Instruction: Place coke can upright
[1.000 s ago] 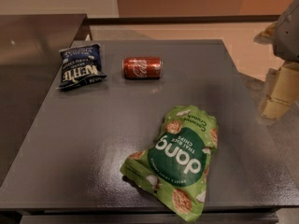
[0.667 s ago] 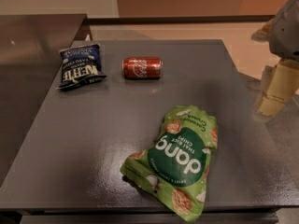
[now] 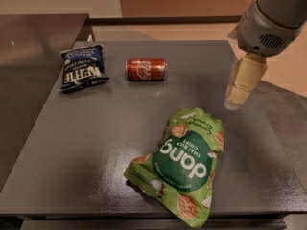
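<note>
The red coke can (image 3: 146, 69) lies on its side on the dark grey table (image 3: 120, 128), toward the back middle. My gripper (image 3: 235, 98) hangs over the table's right side, well to the right of the can and a little nearer the front, above the surface. It holds nothing that I can see.
A dark blue chip bag (image 3: 82, 68) lies left of the can. A large green chip bag (image 3: 184, 162) lies at the front middle, just below and left of the gripper. A second dark counter (image 3: 33, 47) adjoins on the left.
The gripper and arm have moved left, in over the table's right part. The can and both bags have not moved.
</note>
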`<action>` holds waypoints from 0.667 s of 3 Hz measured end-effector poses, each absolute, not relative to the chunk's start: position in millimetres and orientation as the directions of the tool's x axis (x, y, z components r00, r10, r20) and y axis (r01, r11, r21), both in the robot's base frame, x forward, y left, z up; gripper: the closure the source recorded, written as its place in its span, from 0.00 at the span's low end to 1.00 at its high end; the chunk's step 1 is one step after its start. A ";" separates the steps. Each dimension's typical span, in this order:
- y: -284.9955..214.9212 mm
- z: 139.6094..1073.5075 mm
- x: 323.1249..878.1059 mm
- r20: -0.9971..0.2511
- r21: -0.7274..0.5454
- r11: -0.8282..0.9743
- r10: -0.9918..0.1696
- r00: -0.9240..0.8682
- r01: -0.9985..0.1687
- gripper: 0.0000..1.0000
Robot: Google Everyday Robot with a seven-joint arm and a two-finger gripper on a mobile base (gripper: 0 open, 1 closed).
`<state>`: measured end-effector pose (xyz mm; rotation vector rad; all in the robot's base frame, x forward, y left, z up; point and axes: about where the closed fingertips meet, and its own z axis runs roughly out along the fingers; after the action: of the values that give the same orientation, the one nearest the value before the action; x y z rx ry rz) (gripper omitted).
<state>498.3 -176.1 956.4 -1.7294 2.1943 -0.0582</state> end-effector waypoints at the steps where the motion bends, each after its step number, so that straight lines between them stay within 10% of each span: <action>1: -158.8 942.6 533.9 -0.248 -0.228 0.239 -0.952 -0.181 -0.944 0.00; 2: -139.7 932.9 573.9 -0.258 -0.216 0.219 -0.953 -0.160 -0.952 0.00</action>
<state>573.9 -139.7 932.9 -1.7753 2.1636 -0.0049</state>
